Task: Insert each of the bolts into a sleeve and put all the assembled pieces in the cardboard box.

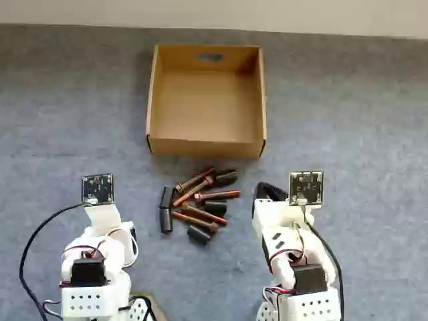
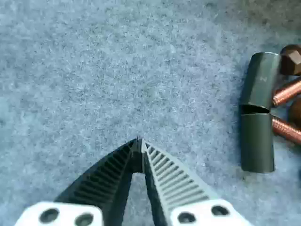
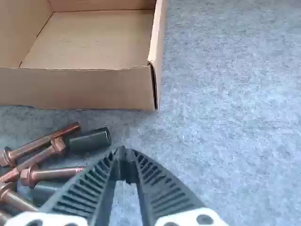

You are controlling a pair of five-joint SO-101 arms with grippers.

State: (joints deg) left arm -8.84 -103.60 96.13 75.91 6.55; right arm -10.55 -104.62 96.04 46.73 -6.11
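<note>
Several copper bolts and dark sleeves lie in a loose pile on the grey carpet, between the two arms and just in front of the open cardboard box. The box has nothing in it. My left gripper is shut and holds nothing, with two sleeves end to end off to its side and bolt ends beyond them. My right gripper is also shut with nothing in it, close to a sleeve and several bolts, with the box corner ahead.
Grey carpet covers the whole table, with open floor to both sides of the box. Both arm bases stand at the near edge. A black cable loops beside the left arm.
</note>
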